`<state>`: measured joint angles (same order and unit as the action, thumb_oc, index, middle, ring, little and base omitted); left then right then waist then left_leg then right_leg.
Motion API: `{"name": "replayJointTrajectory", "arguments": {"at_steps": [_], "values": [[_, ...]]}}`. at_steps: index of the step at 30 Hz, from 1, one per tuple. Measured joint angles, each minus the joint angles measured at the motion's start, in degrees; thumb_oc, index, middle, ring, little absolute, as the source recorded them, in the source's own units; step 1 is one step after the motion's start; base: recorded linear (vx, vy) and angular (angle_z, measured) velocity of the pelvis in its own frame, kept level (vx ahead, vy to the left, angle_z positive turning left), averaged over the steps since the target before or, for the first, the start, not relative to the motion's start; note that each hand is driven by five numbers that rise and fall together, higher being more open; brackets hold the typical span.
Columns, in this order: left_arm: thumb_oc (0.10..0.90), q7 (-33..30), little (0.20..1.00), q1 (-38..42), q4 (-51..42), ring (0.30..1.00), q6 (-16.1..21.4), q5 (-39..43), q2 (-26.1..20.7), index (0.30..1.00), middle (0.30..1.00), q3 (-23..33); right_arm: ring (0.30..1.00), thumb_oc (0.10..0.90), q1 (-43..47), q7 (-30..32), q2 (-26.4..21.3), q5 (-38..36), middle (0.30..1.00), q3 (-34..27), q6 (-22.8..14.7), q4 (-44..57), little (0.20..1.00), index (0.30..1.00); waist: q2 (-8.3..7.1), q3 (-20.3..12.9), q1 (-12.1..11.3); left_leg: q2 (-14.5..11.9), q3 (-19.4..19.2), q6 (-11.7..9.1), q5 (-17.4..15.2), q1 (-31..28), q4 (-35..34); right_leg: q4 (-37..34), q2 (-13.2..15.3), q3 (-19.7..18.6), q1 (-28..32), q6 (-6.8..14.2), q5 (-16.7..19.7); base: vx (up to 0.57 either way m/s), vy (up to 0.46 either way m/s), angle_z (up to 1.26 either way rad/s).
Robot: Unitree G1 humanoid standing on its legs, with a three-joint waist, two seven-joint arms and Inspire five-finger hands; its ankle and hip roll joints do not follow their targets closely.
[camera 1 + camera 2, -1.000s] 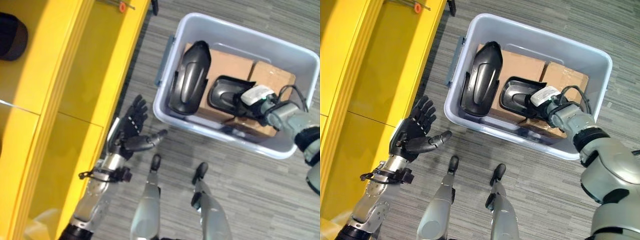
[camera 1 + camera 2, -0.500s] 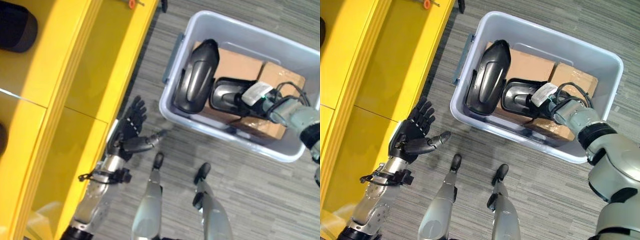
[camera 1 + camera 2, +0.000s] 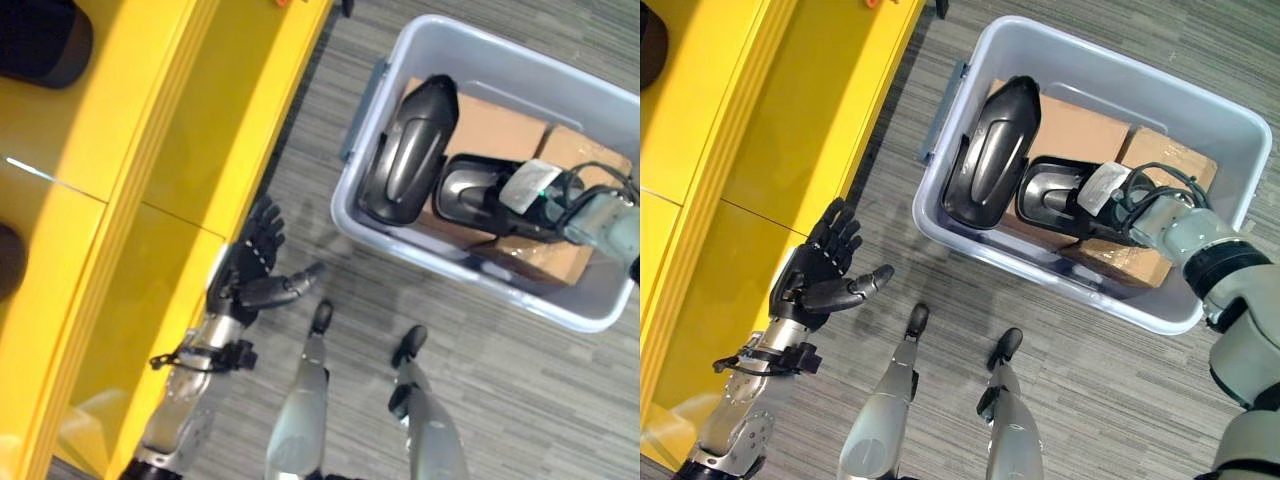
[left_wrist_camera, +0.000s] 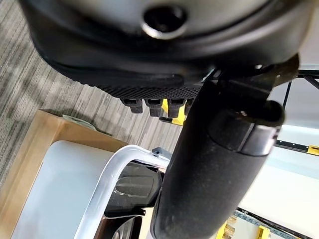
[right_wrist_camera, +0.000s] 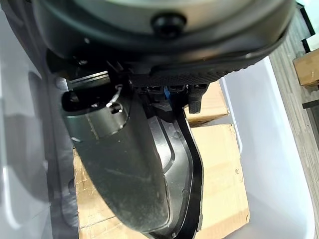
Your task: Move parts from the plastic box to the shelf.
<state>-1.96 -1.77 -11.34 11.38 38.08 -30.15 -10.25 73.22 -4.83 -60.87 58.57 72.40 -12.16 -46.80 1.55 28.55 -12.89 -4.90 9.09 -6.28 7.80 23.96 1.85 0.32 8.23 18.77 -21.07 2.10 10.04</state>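
Since 1 s ago your whole view has slid: the plastic box [image 3: 1200,300] now sits further right and higher in both eye views, more of the yellow shelf [image 3: 150,150] shows at left — that's camera motion, not the box moving. Your right hand [image 3: 1118,205] is in about the same place over the smaller black part [image 3: 1055,200] as before, its white cover still at that part's edge.

Rt hand: reaches into the box from the right, back of the hand w/ white cover over the small dish-shaped black part. In the rt wrist view the fingers [image 5: 194,97] curl over that part's rim [image 5: 192,174], thumb on the other side, so it's clamped on the part. Part rests on the cardboard boxes [image 3: 1160,160] lining the box bottom.

Second part: the long black shell [image 3: 405,150] leans tilted against the box's left wall, its lower end touching the small part's left side.

Lt hand [image 3: 245,280]: outside the box, over the grey floor [image 3: 520,380] btwn shelf and box, fingers spread and straight, thumb out toward the box, holding nothing.

On the shelf: a dark rounded item [image 3: 40,40] at top left, another dark shape [image 3: 8,260] at the left edge — can't tell what they are.
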Motion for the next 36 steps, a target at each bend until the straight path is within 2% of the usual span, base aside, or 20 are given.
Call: {"name": "replayJointTrajectory", "arguments": {"at_steps": [7,12,15,18,19,20,22,24,26,28,29,30,32,33,34,36], "values": [[0.900,0.1,1.000,0.4,-0.2,1.000,0.1,0.0,-2.8,1.000,1.000,0.3,1.000,0.900,0.1,0.4,-2.5,2.6,1.000,1.5,-1.8,1.7,1.000,1.000,-0.16,0.1,-0.4,0.1,0.5,0.1,0.0,-0.2,0.1,0.0,0.1,0.7,0.5,0.1,-0.1,0.00,0.007,0.04],[0.900,0.1,1.000,1.0,-0.3,1.000,0.1,0.0,-3.9,1.000,1.000,0.3,1.000,0.900,0.0,2.3,-2.8,6.3,1.000,2.3,-2.0,1.1,1.000,1.000,-1.24,0.3,0.0,0.1,0.3,0.1,0.1,-1.7,0.1,0.2,0.1,0.4,1.8,0.2,0.0,0.00,0.003,-0.01],[0.900,0.0,1.000,1.1,-0.4,1.000,0.1,0.0,-4.5,1.000,1.000,0.6,1.000,0.900,1.2,4.2,-3.2,6.2,1.000,2.4,-1.6,1.1,1.000,1.000,-2.01,0.3,1.7,0.2,-0.3,0.3,0.2,-2.2,0.0,0.2,0.2,0.1,2.1,0.3,0.1,-0.01,0.011,-0.03],[0.900,0.0,1.000,1.1,-0.6,1.000,0.1,0.0,-3.9,1.000,1.000,0.8,1.000,0.900,2.9,5.8,-3.2,3.9,1.000,2.3,1.1,1.9,1.000,1.000,-2.02,0.3,3.0,0.5,-1.1,0.9,-0.1,-2.7,-0.1,-0.1,0.5,-0.9,2.2,0.6,0.5,-0.02,0.025,-0.12],[0.900,-0.1,1.000,0.5,-0.7,1.000,0.2,0.0,-3.6,1.000,1.000,1.4,1.000,0.900,2.2,5.6,-3.4,0.6,1.000,-1.9,1.0,3.9,1.000,1.000,-2.03,0.3,4.1,0.6,-1.4,1.2,-0.2,-2.8,-0.2,-0.2,0.5,-1.2,2.1,0.6,0.6,-0.02,0.018,-0.08],[0.900,-0.5,1.000,0.4,-0.5,1.000,0.2,0.0,-3.1,1.000,1.000,1.5,1.000,0.900,-1.2,6.9,-3.0,-4.0,1.000,-10.9,2.0,6.1,1.000,1.000,-2.02,0.3,4.8,0.6,-1.7,1.2,-0.1,-2.9,-0.2,-0.2,0.7,-1.4,2.2,0.7,0.7,-0.02,0.016,-0.15],[0.900,-0.9,1.000,0.9,-0.6,1.000,0.0,-0.1,-2.6,1.000,1.000,1.0,1.000,0.900,-2.0,8.4,-2.5,-8.8,1.000,-15.0,3.7,8.9,1.000,1.000,-2.02,0.3,5.4,0.6,-2.5,1.3,-0.2,-3.2,-0.2,-0.6,0.6,-2.4,2.1,0.6,1.2,0.00,0.016,-0.18],[0.900,-1.1,1.000,1.5,-1.1,1.000,0.0,-0.2,-2.2,1.000,1.000,1.2,1.000,0.900,-5.4,10.0,-2.4,-14.6,1.000,-22.8,5.2,13.1,1.000,1.000,-2.02,0.3,6.3,0.6,-2.7,1.1,-0.1,-3.3,-0.2,-0.8,0.5,-2.5,2.2,0.6,1.3,0.00,0.017,-0.09],[0.900,-1.1,1.000,1.6,-1.1,1.000,0.0,-0.2,-2.2,1.000,1.000,1.2,1.000,0.900,-5.6,11.1,-2.5,-15.8,1.000,-24.0,6.2,14.4,1.000,1.000,-2.02,0.3,6.6,0.6,-3.5,1.2,-0.2,-3.7,-0.3,-0.9,0.5,-3.0,2.2,0.6,1.4,0.00,0.016,-0.13],[0.900,-1.2,1.000,1.3,-1.2,1.000,0.0,-0.2,-2.2,1.000,1.000,1.8,1.000,0.900,-9.9,11.7,-2.5,-16.3,1.000,-29.9,7.3,18.1,1.000,1.000,-2.02,0.3,6.7,0.6,-4.1,1.4,-0.4,-4.3,-0.4,-0.9,0.5,-3.8,2.3,0.6,1.4,0.00,0.011,-0.15],[0.900,-1.5,1.000,1.1,-1.2,1.000,0.0,-0.2,-2.2,1.000,1.000,2.2,1.000,0.900,-15.2,12.4,-2.0,-18.5,1.000,-36.0,7.6,21.0,1.000,1.000,-2.02,0.3,6.7,0.6,-4.2,1.4,-0.4,-4.6,-0.5,-0.9,0.3,-3.9,2.5,0.6,1.4,0.00,0.009,-0.08],[0.900,-1.6,1.000,1.1,-1.2,1.000,0.0,-0.2,-2.2,1.000,1.000,2.3,1.000,0.900,-18.3,12.4,-1.6,-19.9,1.000,-39.2,8.0,22.7,1.000,1.000,-2.02,0.3,6.8,0.6,-4.4,1.4,-0.5,-4.9,-0.7,-0.9,0.4,-4.0,2.6,0.6,1.4,0.01,0.001,-0.07],[0.900,-1.6,1.000,0.8,-1.2,1.000,0.0,-0.2,-2.1,1.000,1.000,2.8,1.000,0.900,-21.0,12.5,-0.9,-21.8,1.000,-41.4,8.4,24.6,1.000,1.000,-2.02,0.3,7.2,0.6,-4.7,1.4,-0.5,-5.3,-0.9,-0.9,0.5,-4.3,2.7,0.6,1.4,0.01,-0.012,-0.05],[0.900,-1.7,1.000,0.2,-1.2,1.000,0.0,-0.2,-1.9,1.000,1.000,3.1,1.000,0.900,-23.3,12.6,0.5,-23.8,1.000,-43.8,8.9,26.5,1.000,1.000,-2.04,0.4,7.8,0.6,-4.9,1.4,-0.4,-5.5,-0.9,-0.9,0.3,-4.3,2.9,0.6,1.4,0.00,0.000,0.00],[0.900,-1.7,1.000,0.1,-1.2,1.000,0.0,-0.2,-1.6,1.000,1.000,3.3,1.000,0.900,-27.2,12.8,2.5,-25.4,1.000,-49.0,8.9,28.4,1.000,1.000,-2.06,0.4,7.9,0.5,-4.9,1.5,-0.5,-5.7,-1.1,-1.0,0.3,-4.3,3.1,0.6,1.4,0.00,-0.007,-0.04],[0.900,-1.7,1.000,-0.5,-1.3,1.000,0.0,-0.2,-1.5,1.000,1.000,3.6,1.000,0.900,-32.2,13.6,5.1,-28.9,1.000,-53.6,8.8,31.6,1.000,1.000,-2.06,0.4,8.2,0.3,-5.2,1.6,-0.9,-6.3,-1.4,-1.2,0.3,-4.7,3.5,0.6,1.4,0.01,-0.009,-0.10]]}}
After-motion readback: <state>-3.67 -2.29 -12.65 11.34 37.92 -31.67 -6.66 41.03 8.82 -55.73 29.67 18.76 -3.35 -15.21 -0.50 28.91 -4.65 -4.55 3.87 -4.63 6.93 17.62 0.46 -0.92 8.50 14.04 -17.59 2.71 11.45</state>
